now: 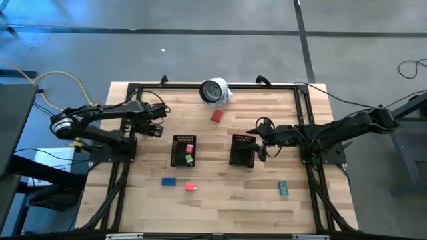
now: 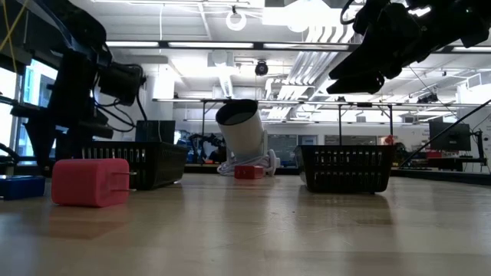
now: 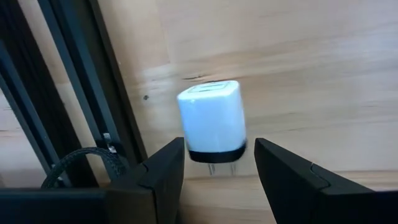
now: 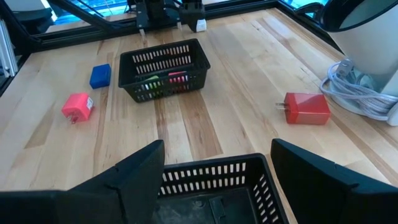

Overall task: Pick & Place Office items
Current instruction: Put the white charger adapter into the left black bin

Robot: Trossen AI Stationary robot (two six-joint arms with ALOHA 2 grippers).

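Observation:
A small white plug cube (image 3: 211,118) with a black base and two prongs lies on its side on the wood near the table's left frame rail. My left gripper (image 3: 219,149) points down over it, open, one finger on either side of its black end; I see no touch. The same cube (image 4: 198,25) shows under that gripper in the right wrist view. My right gripper (image 4: 217,152) hangs open over the right black mesh tray (image 1: 241,151), with nothing between its fingers. The left tray (image 1: 184,151) holds a pink and a green piece.
Loose on the table lie a red piece (image 1: 217,116), a blue piece (image 1: 168,181), a pink piece (image 1: 190,187) and a teal piece (image 1: 283,188). A white round object with a dark face (image 1: 215,91) and its cable sit at the far edge. Black frame rails border the table.

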